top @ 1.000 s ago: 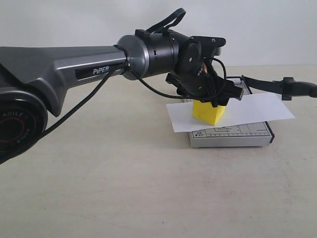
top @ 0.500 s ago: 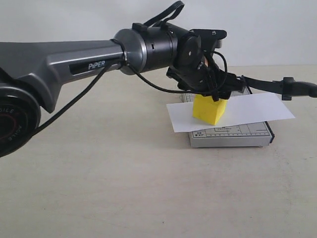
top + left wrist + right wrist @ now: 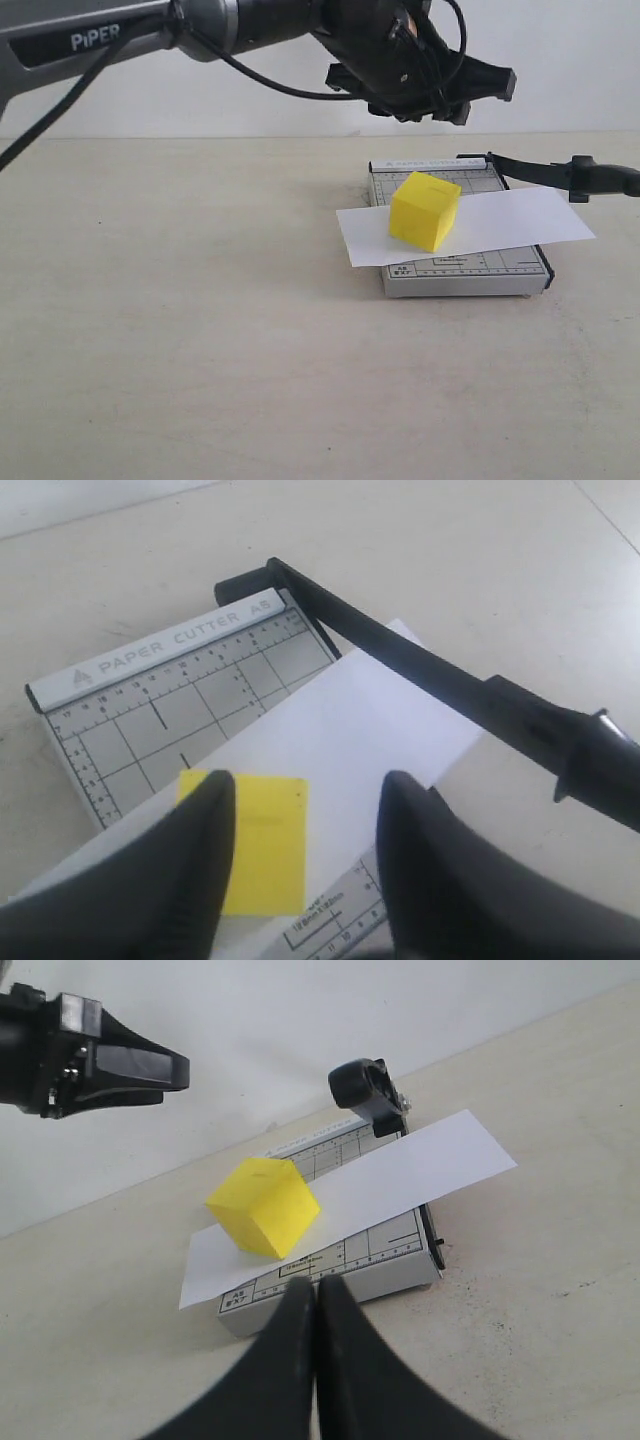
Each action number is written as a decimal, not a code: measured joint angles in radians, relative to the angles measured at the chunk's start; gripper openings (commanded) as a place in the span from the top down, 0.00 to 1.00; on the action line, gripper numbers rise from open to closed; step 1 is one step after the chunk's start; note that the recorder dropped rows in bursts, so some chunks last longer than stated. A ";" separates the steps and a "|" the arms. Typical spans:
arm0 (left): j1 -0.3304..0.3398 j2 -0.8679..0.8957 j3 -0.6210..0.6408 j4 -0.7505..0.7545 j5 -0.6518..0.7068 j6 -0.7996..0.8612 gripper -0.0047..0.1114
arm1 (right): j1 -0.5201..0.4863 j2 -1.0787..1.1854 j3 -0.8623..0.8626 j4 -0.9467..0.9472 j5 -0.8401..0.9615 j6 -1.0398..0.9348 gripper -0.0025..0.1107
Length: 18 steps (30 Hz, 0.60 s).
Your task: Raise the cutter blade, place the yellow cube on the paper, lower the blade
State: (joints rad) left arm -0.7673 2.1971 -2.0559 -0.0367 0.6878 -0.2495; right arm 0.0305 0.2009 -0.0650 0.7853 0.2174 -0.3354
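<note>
Since the yellow cube (image 3: 424, 210) sits flat on the paper (image 3: 510, 222), which lies across the grey cutter base (image 3: 470, 272), and the cutter blade (image 3: 540, 170) stands swung clear of that base, the first two steps look done. Only lowering the blade appears to be left.

In the exterior view the left gripper (image 3: 487, 97) hangs well above the base, fingers about half open and holding nothing. The left wrist view adds the blade's whole length, running from its hinge at a corner of the base out past the paper's end. It also shows the cube framed between the open fingers, untouched.

Only the right wrist view shows the right gripper (image 3: 312, 1360). Its fingers are pressed together and empty, on the ruled-scale side of the base, not touching the blade.
</note>
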 measured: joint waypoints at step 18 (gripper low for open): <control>0.000 -0.126 0.000 -0.050 0.179 0.069 0.92 | 0.000 0.000 0.000 0.000 0.000 0.000 0.98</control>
State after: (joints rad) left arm -0.7673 2.0714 -2.0559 -0.0866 0.8664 -0.1802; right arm 0.0305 0.2009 -0.0650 0.7853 0.2174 -0.3354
